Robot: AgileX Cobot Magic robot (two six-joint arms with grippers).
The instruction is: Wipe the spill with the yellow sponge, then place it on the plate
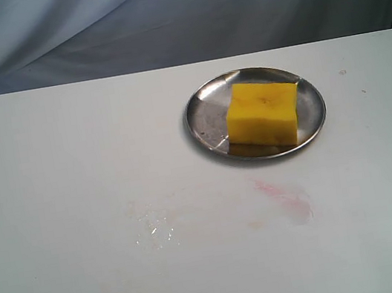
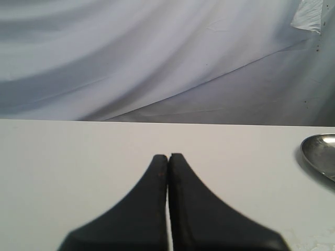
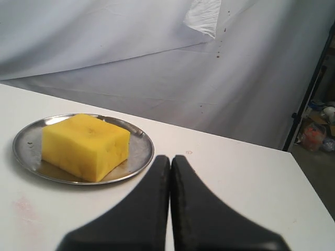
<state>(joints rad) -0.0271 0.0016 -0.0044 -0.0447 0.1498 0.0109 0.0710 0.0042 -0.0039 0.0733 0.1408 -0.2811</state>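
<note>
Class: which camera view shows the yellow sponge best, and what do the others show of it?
The right wrist view: the yellow sponge is large, top and two sides clear, on the plate. The exterior view shows it whole but smaller. The left wrist view shows only plate rim, no sponge.

Check your left wrist feed: the left gripper (image 2: 168, 157) is two matte black fingers (image 2: 141, 214), broad and out of focus at the base. Each outer edge sweeps inward in a concave curve to a narrow, blunt, flat-topped tip, with only a thin pale line separating the pair. Your right wrist feed shows the right gripper (image 3: 170, 158) built the same way: black fingers (image 3: 209, 214), dull finish, same wide-to-slim flare, tips slightly more rounded. Surfaces look plain and uniform on both; finer detail is too blurred for you to read.
</note>
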